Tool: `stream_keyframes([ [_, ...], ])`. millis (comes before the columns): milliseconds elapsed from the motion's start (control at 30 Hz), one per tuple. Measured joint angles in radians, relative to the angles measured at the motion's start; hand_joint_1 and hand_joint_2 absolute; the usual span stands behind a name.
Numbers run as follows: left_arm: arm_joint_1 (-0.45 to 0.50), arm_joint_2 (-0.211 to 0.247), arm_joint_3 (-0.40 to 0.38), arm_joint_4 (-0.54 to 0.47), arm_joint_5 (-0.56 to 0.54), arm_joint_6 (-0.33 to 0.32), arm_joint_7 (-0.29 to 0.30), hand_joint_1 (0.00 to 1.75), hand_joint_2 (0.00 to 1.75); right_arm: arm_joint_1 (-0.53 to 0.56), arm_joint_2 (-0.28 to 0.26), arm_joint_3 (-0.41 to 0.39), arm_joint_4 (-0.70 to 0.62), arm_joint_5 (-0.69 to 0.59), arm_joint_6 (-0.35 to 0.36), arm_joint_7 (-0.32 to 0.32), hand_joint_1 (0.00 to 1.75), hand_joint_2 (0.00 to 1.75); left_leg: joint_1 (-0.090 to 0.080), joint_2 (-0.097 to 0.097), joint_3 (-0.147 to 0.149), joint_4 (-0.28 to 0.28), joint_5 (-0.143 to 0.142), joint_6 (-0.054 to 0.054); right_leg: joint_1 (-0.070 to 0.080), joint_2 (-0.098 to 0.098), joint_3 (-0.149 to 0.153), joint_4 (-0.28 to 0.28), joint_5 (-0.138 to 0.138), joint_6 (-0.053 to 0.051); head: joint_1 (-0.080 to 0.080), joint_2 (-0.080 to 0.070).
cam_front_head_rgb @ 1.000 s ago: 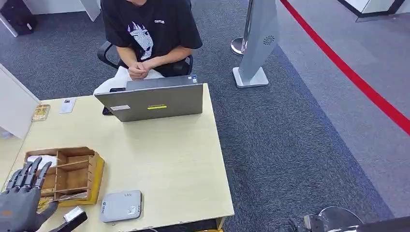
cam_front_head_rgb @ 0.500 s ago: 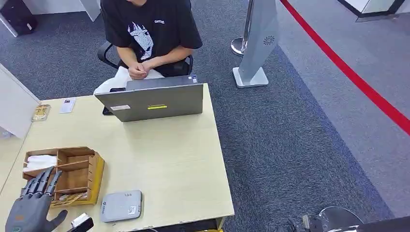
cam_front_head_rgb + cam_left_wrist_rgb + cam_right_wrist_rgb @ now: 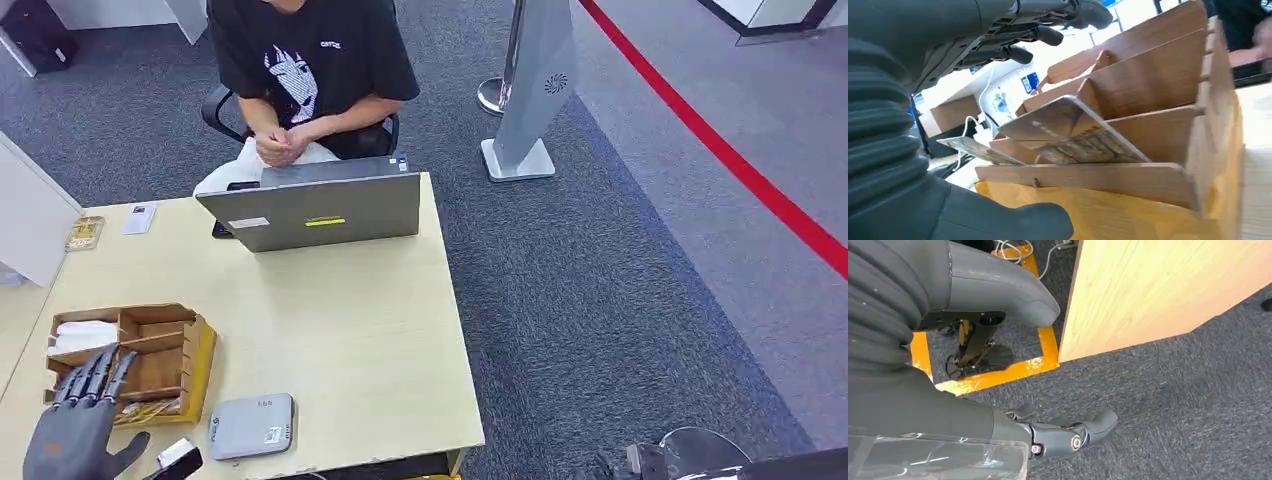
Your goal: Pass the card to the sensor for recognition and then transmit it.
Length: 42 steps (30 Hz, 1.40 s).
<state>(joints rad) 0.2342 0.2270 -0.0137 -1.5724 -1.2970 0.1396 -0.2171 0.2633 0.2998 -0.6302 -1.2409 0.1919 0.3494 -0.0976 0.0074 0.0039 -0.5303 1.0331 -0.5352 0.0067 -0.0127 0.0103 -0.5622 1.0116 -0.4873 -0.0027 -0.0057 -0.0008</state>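
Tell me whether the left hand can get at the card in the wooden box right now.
Probably yes: the left hand hovers open beside the wooden box, and the card sticks out of its slot with nothing covering it.

L robot hand (image 3: 75,430) open, fingers apart

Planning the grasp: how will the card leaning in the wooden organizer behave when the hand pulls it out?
The card looks thin, flat and glossy, so probably stiff, light and slippery under the left hand's fingers. It leans tilted on a divider of the wooden organizer, so a push would likely slide or tip it.
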Motion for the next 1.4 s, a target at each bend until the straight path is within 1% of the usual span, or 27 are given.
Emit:
stream_keyframes([
  [133, -0.01, -0.006, -0.034, 0.003, -0.001, 0.0, 0.005, 0.0, 1.75, -0.001, 0.0, 0.0, 0.0, 0.01, 0.0, -0.003, 0.0, 1.75, 0.0, 0.0, 0.0, 0.0, 0.0, 0.0, 0.0, 0.0, 0.0, 0.0, 0.0, 0.0, 0.0, 0.0],
  [167, -0.012, -0.007, -0.041, 0.003, -0.002, 0.0, 0.008, 0.03, 1.75, -0.001, 0.0, 0.0, 0.0, 0.016, -0.001, -0.005, 0.0, 1.75, 0.0, 0.0, 0.0, 0.0, 0.0, 0.0, 0.0, 0.0, 0.0, 0.0, 0.0, 0.0, 0.0, 0.0],
  [200, -0.013, -0.008, -0.049, 0.006, -0.003, 0.0, 0.015, 1.75, 1.75, -0.001, 0.0, 0.0, 0.0, 0.016, -0.002, -0.008, 0.0, 1.75, 0.0, 0.0, 0.0, 0.0, 0.0, 0.0, 0.0, 0.0, 0.0, 0.0, 0.0, 0.0, 0.0, 0.0],
  [433, -0.014, -0.008, -0.067, 0.007, 0.001, -0.003, 0.032, 1.75, 1.75, -0.001, 0.0, 0.0, 0.0, 0.017, -0.007, -0.011, 0.0, 1.75, 0.0, 0.0, 0.0, 0.0, 0.0, 0.0, 0.0, 0.0, 0.0, 0.0, 0.0, 0.0, 0.0, 0.0],
  [533, -0.012, -0.008, -0.07, 0.007, 0.006, -0.015, 0.039, 1.75, 1.75, -0.001, 0.0, 0.0, 0.0, 0.017, -0.007, -0.011, 0.0, 1.75, 0.0, 0.0, 0.0, 0.0, 0.0, 0.0, 0.0, 0.0, 0.0, 0.0, 0.0, 0.0, 0.0, 0.0],
  [767, -0.013, -0.004, -0.069, -0.004, 0.01, -0.003, 0.05, 1.75, 1.75, 0.0, 0.0, 0.0, 0.0, 0.009, -0.012, -0.01, 0.0, 1.75, 0.0, 0.002, 0.0, 0.0, 0.0, 0.0, 0.0, 0.002, 0.0, 0.0, 0.0, 0.0, 0.0, 0.0],
  [1067, -0.03, -0.007, -0.018, -0.124, 0.026, 0.0, 0.043, 1.75, 1.75, 0.002, 0.0, 0.008, -0.009, -0.014, -0.025, 0.003, 0.0, 1.75, 0.0, 0.001, 0.0, 0.0, 0.0, 0.0, 0.0, 0.001, -0.001, 0.0, 0.0, 0.0, 0.0, 0.0],
  [1167, -0.059, -0.007, -0.001, -0.178, 0.029, -0.003, 0.037, 1.75, 1.75, 0.002, 0.0, 0.012, -0.011, -0.018, -0.026, 0.007, 0.0, 1.75, 0.0, 0.001, 0.0, 0.0, 0.0, 0.0, 0.0, 0.001, 0.0, 0.0, 0.001, 0.0, 0.0, 0.0],
  [1400, -0.151, 0.006, 0.01, -0.253, 0.04, -0.014, 0.022, 1.75, 1.75, 0.002, 0.0, 0.015, -0.011, -0.016, -0.025, 0.008, 0.0, 1.75, 0.0, 0.001, 0.0, 0.0, 0.001, 0.0, 0.0, 0.001, 0.0, 0.001, 0.001, 0.0, 0.0, 0.0],
])
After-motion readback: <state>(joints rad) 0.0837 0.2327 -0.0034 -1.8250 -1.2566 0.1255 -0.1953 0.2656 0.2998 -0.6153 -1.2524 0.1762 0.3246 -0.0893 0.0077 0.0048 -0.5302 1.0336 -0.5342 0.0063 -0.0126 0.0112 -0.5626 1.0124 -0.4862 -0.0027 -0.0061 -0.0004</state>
